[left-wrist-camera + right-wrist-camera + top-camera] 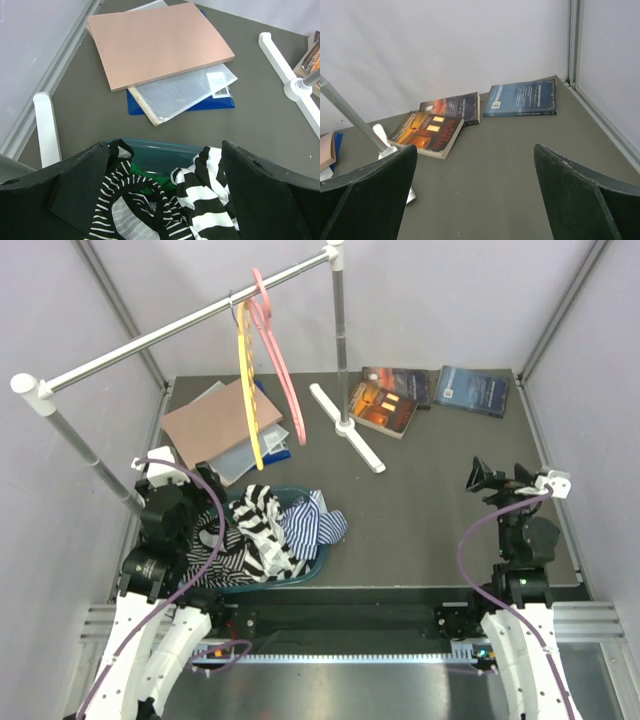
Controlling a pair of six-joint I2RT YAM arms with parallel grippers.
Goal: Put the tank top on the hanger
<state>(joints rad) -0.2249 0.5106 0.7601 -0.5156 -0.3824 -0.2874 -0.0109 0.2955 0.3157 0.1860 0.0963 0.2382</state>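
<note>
**Both hands apart and empty, tank top in the basket**

On the left, our left hand [164, 150] hovers over the teal basket [322, 560] with its fingers spread, and the bold black-and-white garments [255, 530] lie directly under it. The pink hanger [286, 385] hangs from the rail [190, 325] beside a yellow hanger [246, 380]. The tank top [312, 520] drapes over the basket's right rim, so we judge the first step is to fetch it. We should shift right, clear of the bold stripes, and pinch one layer near a blue-trimmed strap so it lifts free. Far right, our right hand [475, 150] gapes over bare tabletop [430, 520], well away from the hanger.
</note>
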